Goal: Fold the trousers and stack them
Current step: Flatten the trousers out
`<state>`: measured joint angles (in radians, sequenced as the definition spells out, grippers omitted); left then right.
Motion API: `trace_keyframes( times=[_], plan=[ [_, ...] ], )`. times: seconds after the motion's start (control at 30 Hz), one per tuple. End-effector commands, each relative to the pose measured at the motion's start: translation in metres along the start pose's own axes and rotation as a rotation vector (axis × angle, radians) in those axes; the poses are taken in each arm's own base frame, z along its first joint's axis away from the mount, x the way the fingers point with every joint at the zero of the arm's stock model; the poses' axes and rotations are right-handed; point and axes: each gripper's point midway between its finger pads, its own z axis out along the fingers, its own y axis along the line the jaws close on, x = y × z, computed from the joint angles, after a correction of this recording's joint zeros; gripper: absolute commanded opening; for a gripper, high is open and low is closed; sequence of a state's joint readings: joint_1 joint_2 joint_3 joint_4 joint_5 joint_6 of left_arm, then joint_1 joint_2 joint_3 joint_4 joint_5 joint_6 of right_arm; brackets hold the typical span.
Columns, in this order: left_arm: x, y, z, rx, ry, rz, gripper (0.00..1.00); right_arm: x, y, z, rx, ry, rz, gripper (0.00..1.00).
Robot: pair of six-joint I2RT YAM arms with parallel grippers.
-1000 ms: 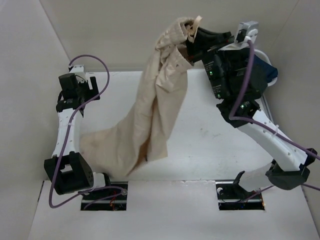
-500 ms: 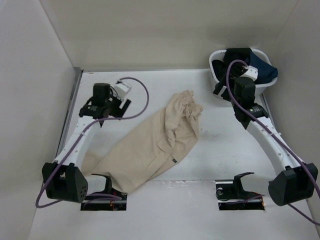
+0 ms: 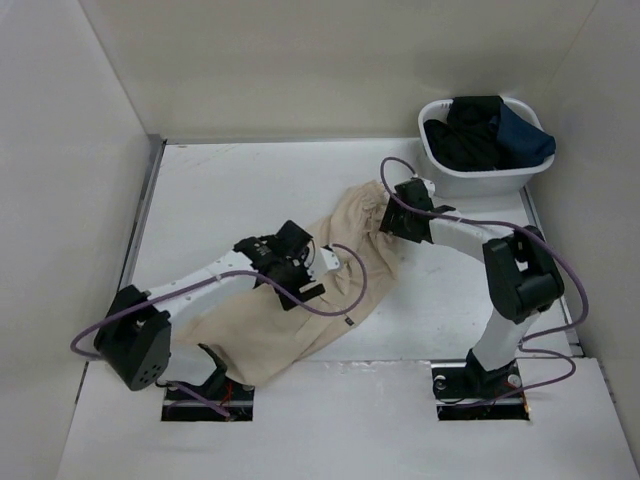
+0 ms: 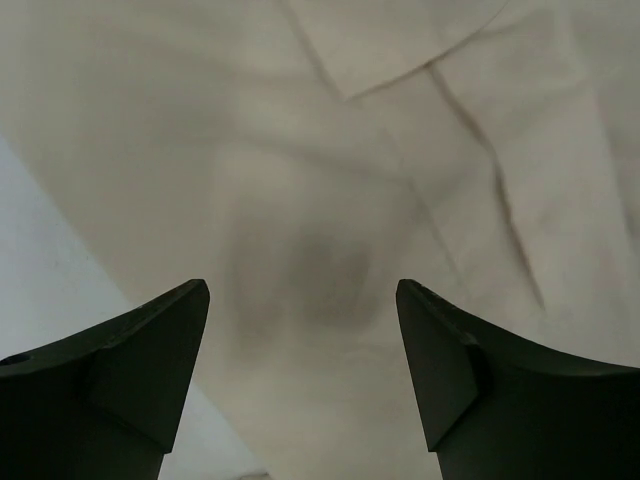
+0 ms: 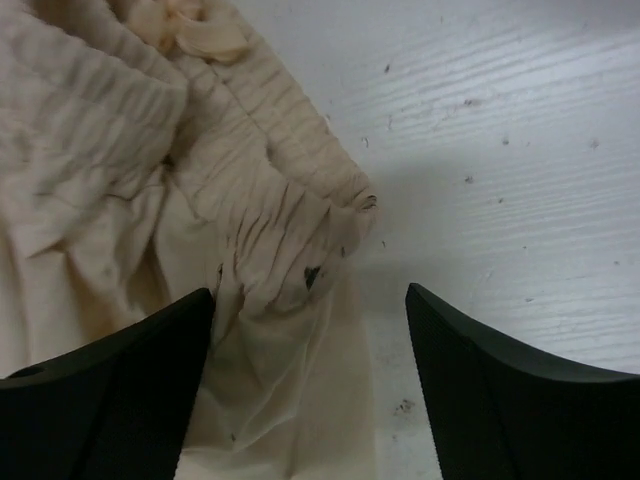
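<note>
The beige trousers (image 3: 300, 300) lie crumpled diagonally on the white table, gathered waistband (image 3: 372, 205) at the upper right, legs running to the near left edge. A small dark label (image 3: 347, 321) shows on one leg. My left gripper (image 3: 300, 272) hovers open over the middle of the cloth; in the left wrist view the tan fabric (image 4: 400, 150) fills the space between its fingers (image 4: 440, 370). My right gripper (image 3: 398, 222) stands open low over the waistband's right corner (image 5: 300, 230), one finger over cloth, the other over bare table.
A white basket (image 3: 500, 180) at the back right holds a black garment (image 3: 468, 130) and a navy one (image 3: 524, 135). Grey walls close the table on the left, back and right. Purple cables loop from both arms.
The right gripper let go of the raised trousers; they dropped flat onto the table. Both arms then swung in and down, the left to the cloth's middle, the right to the waistband.
</note>
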<state>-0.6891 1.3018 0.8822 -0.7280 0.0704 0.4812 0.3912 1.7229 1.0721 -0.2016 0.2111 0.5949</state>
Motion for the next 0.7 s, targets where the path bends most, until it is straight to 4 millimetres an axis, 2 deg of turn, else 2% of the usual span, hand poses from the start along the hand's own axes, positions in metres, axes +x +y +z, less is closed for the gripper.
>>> trace_keyframes(
  times=[0.0,0.03,0.1,0.13,0.2,0.23,0.27,0.3,0.33,0.47,0.6,0.67],
  plan=[
    [-0.048,-0.029,0.016,0.1,-0.105,0.064,0.76,-0.004,0.018,0.011,-0.046,0.003,0.089,0.74],
    [-0.043,-0.037,0.027,0.117,-0.079,0.091,0.75,0.002,0.016,0.015,-0.039,0.024,0.101,0.65],
    [-0.018,-0.053,0.059,0.129,0.028,0.146,0.64,0.009,0.005,0.017,-0.02,0.041,0.132,0.44],
    [-0.008,-0.056,0.069,0.129,0.067,0.154,0.53,0.011,0.001,0.014,-0.017,0.037,0.142,0.34],
    [-0.001,-0.049,0.08,0.096,0.094,0.125,0.21,0.01,-0.009,0.005,-0.005,0.021,0.155,0.18],
    [-0.001,-0.042,0.081,0.072,0.091,0.104,0.15,0.009,-0.014,0.0,0.003,0.013,0.16,0.13],
    [-0.006,-0.029,0.076,0.032,0.069,0.076,0.1,0.008,-0.023,-0.008,0.017,-0.005,0.168,0.06],
    [-0.019,-0.008,0.064,-0.02,0.016,0.034,0.07,0.007,-0.032,-0.018,0.033,-0.025,0.176,0.02],
    [-0.027,0.005,0.055,-0.046,-0.016,0.008,0.06,0.006,-0.043,-0.027,0.055,-0.044,0.186,0.0],
    [-0.068,0.074,-0.007,-0.174,-0.19,-0.105,0.05,0.004,-0.075,-0.065,0.104,-0.098,0.231,0.0],
    [-0.088,0.106,-0.049,-0.127,-0.287,-0.171,0.13,0.006,-0.099,-0.096,0.131,-0.132,0.246,0.0],
    [-0.09,0.122,-0.057,-0.122,-0.305,-0.195,0.18,0.008,-0.113,-0.11,0.147,-0.154,0.258,0.0]
  ],
)
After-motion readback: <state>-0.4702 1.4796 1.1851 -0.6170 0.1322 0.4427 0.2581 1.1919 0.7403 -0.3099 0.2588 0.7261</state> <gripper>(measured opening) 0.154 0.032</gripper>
